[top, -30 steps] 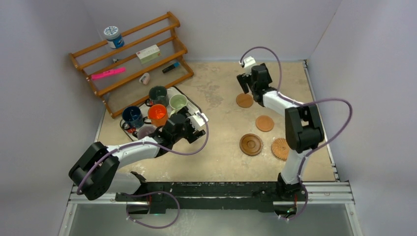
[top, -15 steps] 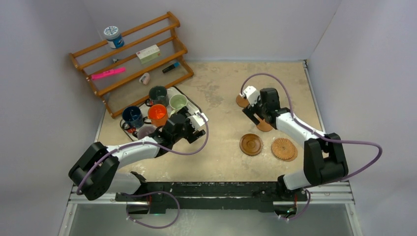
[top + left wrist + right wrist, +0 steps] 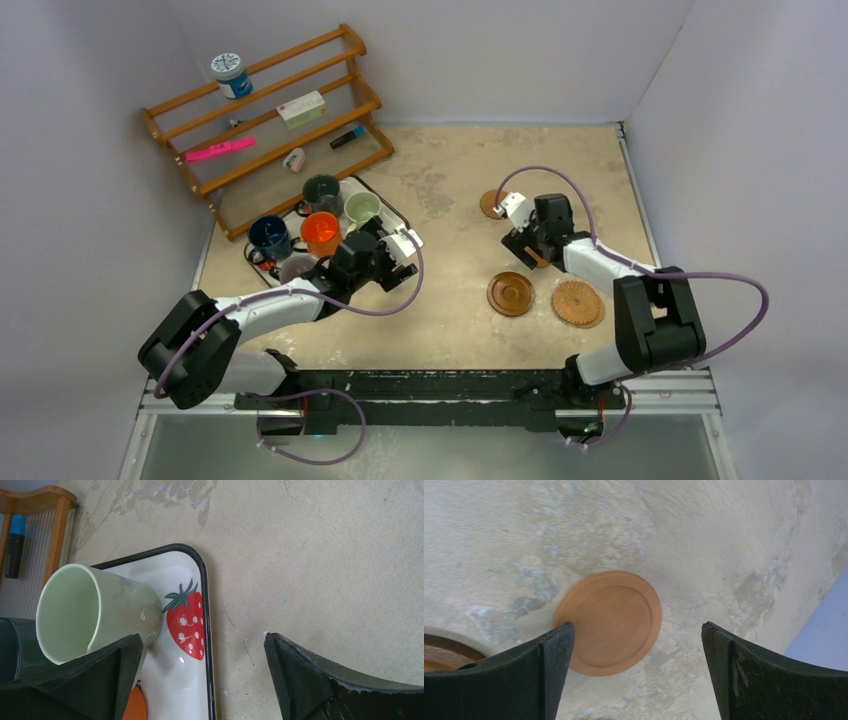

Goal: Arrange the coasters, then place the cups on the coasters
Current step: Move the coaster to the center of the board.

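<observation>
Right gripper (image 3: 636, 630) stands wide open and empty above a light brown coaster (image 3: 609, 622). Left gripper (image 3: 202, 642) — also spread, holding nothing — hovers at the corner of the strawberry tray (image 3: 206, 630), beside the pale green cup (image 3: 95, 607) on it. Dark coaster (image 3: 511, 294) and wicker coaster (image 3: 578, 303) lie side by side near the right arm.

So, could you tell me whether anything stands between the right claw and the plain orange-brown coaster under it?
Nothing visible does. The right claw hangs open above the coaster, which lies flat on the table with nothing on top of it.
</observation>
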Robot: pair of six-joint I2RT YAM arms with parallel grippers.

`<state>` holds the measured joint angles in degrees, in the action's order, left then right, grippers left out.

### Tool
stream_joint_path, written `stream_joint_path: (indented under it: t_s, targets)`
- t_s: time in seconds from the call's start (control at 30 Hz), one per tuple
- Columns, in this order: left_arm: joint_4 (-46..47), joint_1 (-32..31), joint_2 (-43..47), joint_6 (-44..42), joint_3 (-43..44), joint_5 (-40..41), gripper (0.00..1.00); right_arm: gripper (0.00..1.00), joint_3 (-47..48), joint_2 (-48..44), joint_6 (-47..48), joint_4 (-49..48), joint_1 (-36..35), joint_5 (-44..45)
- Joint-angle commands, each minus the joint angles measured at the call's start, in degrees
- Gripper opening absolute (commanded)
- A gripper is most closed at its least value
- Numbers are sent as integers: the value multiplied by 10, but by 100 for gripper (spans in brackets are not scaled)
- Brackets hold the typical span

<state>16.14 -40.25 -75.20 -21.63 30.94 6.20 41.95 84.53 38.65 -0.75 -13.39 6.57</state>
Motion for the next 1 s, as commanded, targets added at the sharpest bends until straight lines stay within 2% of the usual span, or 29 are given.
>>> stream_joint_path:
  t_s: [0.0,0.33,0.47,0.73,0.87,0.97]
  targets:
    - [13,3,15,6,10,-7,100,99,6,5,7,-19,43,-19]
    - [11,3,12,4,11,-10,100,99,23,107,39,-109,101,24]
    - [11,3,9,4,13,-9,100,99,59,188,39,-205,115,115]
    - [12,3,6,3,13,-6,100,99,211,330,55,-333,165,259]
    - [13,3,-1,2,15,-5,100,99,231,308,47,-344,162,270]
    - [14,3,-5,1,15,-6,100,99,234,223,-11,-270,152,211]
